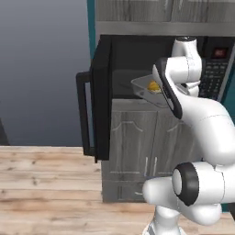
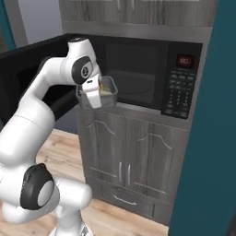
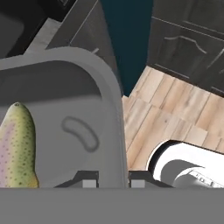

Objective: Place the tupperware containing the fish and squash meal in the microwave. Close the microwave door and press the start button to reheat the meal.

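Note:
My gripper [image 2: 93, 95] is shut on the rim of the tupperware [image 2: 105, 92], held in the air just in front of the microwave [image 2: 138, 73], at the left part of its open cavity. In the hand view the fingertips [image 3: 90, 180] pinch the grey wall of the tupperware [image 3: 65, 87], and a speckled yellow-green fish [image 3: 17, 144] lies inside. From the left, the tupperware [image 1: 147, 88] shows yellow food [image 1: 153, 86] next to my arm. The microwave door [image 1: 101, 98] stands swung open to the left, handle [image 1: 84, 114] outward. The keypad [image 2: 177, 94] and red display [image 2: 185, 60] sit at the right.
Grey wood-grain cabinet doors [image 2: 129, 147] stand under the microwave and more cabinets [image 2: 138, 11] above it. A teal wall [image 2: 212, 138] rises close on the right. Wooden floor [image 1: 46, 183] spreads below the open door.

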